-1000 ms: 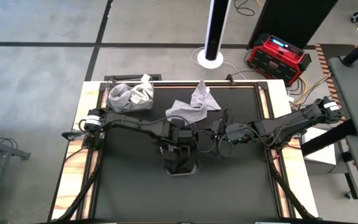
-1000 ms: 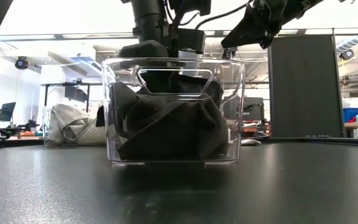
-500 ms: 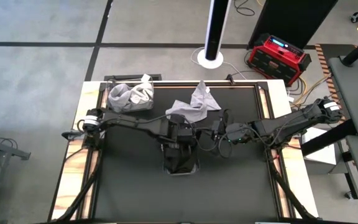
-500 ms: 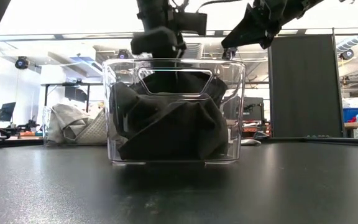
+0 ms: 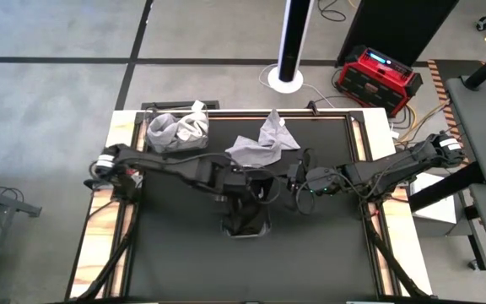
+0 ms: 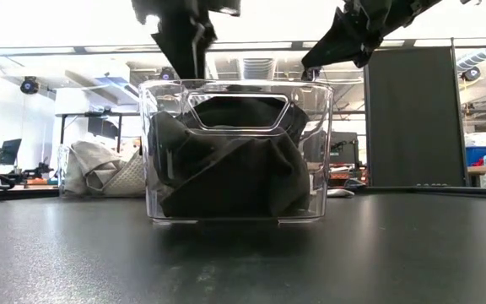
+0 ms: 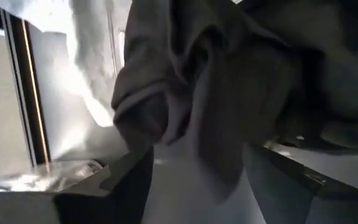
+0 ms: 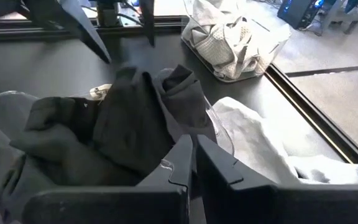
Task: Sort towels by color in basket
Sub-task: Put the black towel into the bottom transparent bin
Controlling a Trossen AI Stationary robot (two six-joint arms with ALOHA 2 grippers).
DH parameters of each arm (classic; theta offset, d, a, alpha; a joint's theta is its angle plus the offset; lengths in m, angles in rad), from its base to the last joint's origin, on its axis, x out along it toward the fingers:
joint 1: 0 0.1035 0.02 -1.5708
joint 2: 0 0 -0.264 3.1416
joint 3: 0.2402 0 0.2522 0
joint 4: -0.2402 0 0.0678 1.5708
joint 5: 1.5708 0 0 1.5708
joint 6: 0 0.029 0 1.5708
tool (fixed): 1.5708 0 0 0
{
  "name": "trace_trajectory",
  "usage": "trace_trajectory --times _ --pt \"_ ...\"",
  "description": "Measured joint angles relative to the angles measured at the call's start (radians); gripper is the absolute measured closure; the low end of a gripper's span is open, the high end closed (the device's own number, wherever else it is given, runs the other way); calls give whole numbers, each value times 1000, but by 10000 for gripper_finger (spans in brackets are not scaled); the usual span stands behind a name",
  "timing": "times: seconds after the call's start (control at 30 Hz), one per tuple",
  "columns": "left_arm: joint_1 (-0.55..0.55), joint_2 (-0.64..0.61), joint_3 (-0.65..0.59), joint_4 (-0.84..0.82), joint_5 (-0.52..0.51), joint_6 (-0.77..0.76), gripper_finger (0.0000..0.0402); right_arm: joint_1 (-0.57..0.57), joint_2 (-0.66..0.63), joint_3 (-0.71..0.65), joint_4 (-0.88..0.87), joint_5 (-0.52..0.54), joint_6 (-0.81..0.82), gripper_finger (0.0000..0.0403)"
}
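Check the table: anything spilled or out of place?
One light grey towel lies loose on the table, outside both bins. Dark towels heap above the rim of the clear bin. Nothing looks damaged.

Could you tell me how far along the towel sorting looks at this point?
Done: dark towels fill the clear basket, and light towels fill the far-left basket. In hand: nothing; the left gripper is open above the basket, the right gripper shut beside it. Left: the loose grey towel.
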Motion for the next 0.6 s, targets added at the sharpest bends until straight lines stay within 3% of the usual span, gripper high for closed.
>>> trace_trajectory --times 0.2,0.43,0.6 --pt "-21 -135 -163 65 -20 -150 173 0 0 -2 0 0 0 390" --pt "-42 -285 -463 288 -24 -244 173 0 0 -4 0 0 0 390" --pt "-44 -357 -607 428 -22 -268 174 0 0 -4 2 0 0 390"
